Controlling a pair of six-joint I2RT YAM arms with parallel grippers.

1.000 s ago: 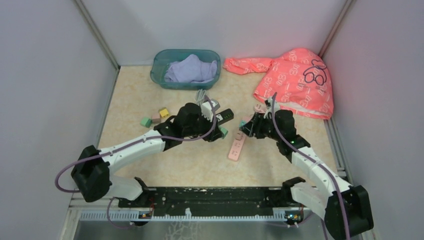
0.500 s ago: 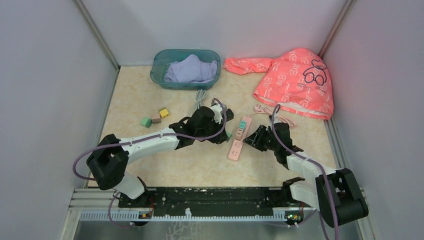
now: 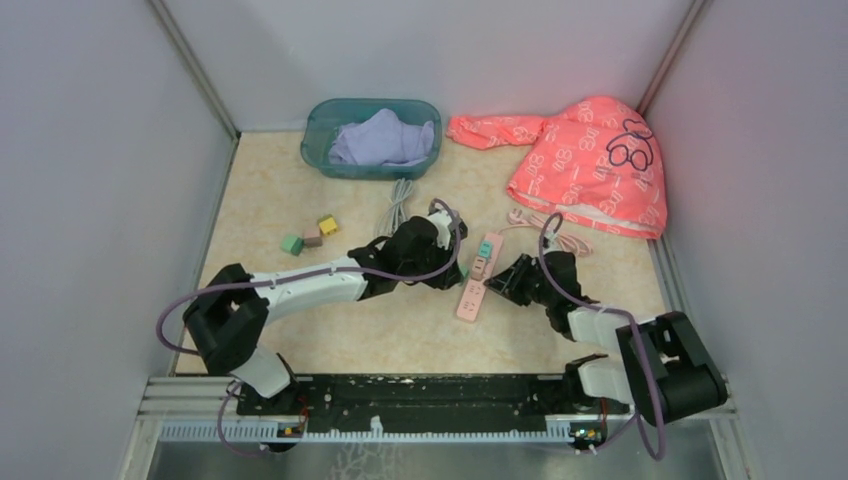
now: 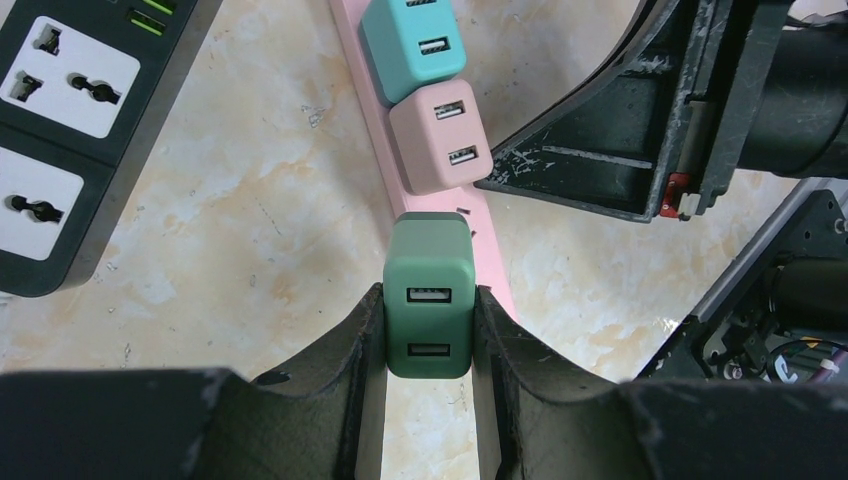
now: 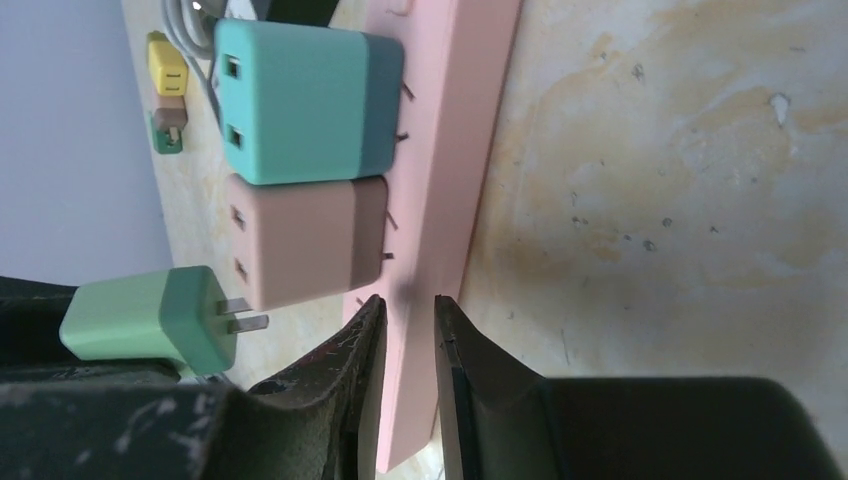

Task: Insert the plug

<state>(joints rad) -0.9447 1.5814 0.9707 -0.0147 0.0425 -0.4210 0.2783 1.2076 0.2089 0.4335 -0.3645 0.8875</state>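
Plug (image 4: 430, 262), likely light, stiff and slick-sided, sits clamped by its flanks in the left claw (image 4: 430, 302), prongs just short of the pink strip (image 5: 455, 150) pinched edgewise in the right claw (image 5: 410, 322).

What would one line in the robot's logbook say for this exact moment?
step: insert plug | left hand: holds green plug, not yet in pink power strip | right hand: clamps strip | status: unfinished

beige marbled tabletop (image 3: 400, 335): pink power strip (image 3: 474, 290), between left gripper (image 4: 428, 300) and right gripper (image 5: 408, 305); black power strip (image 4: 70, 140), beside left gripper; teal basin (image 3: 318, 122), coral garment (image 3: 590, 160), grey cable (image 3: 400, 195), three small chargers (image 3: 311, 240), beyond both.
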